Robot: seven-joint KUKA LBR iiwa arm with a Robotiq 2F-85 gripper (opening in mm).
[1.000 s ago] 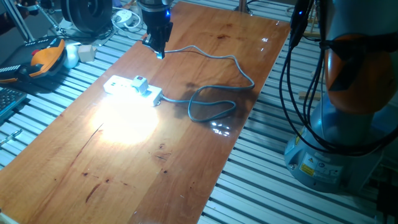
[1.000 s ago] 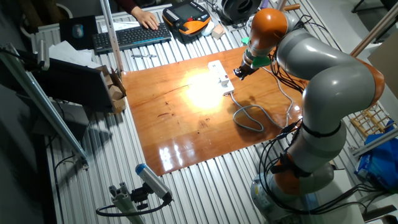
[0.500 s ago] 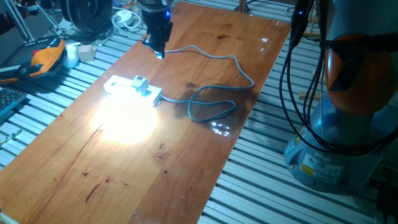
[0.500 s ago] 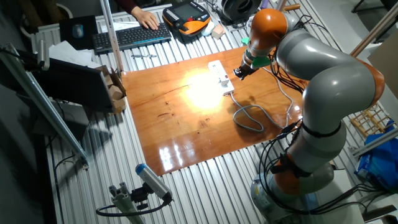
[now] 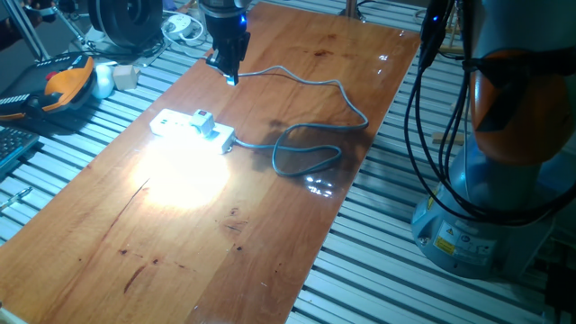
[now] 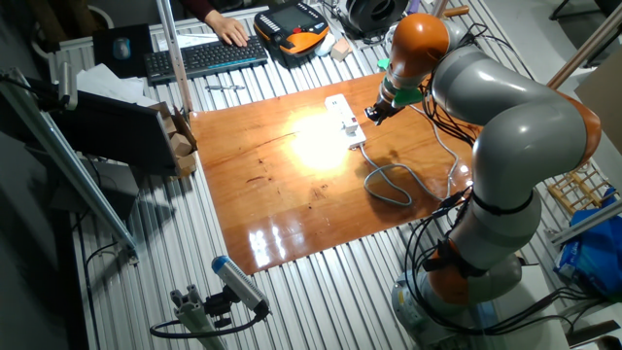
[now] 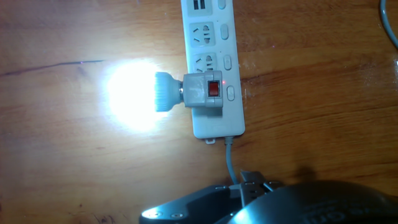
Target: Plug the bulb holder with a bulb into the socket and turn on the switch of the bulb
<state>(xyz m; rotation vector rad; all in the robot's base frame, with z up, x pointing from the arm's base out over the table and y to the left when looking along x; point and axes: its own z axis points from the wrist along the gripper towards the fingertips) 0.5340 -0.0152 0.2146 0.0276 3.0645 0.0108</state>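
Observation:
The socket (image 7: 214,37) is a long white power strip lying on the wooden board (image 5: 270,225). The bulb holder (image 7: 208,93), a small white box with a red switch, is plugged into the outlet nearest the cable end. Its bulb (image 7: 134,94) points sideways and glows brightly, throwing a white patch on the wood. In the fixed views the holder (image 5: 203,121) stands up on the strip (image 5: 171,123). My gripper (image 5: 230,76) hangs above the board, behind the strip and apart from it, its fingers tapering to one tip with nothing held.
The strip's grey cable (image 5: 306,153) loops across the board to the right. An orange-and-black pendant (image 5: 67,81) and a beige block (image 5: 126,76) lie on the slatted metal at the left. A person's hand (image 6: 231,31) rests on a keyboard (image 6: 204,56).

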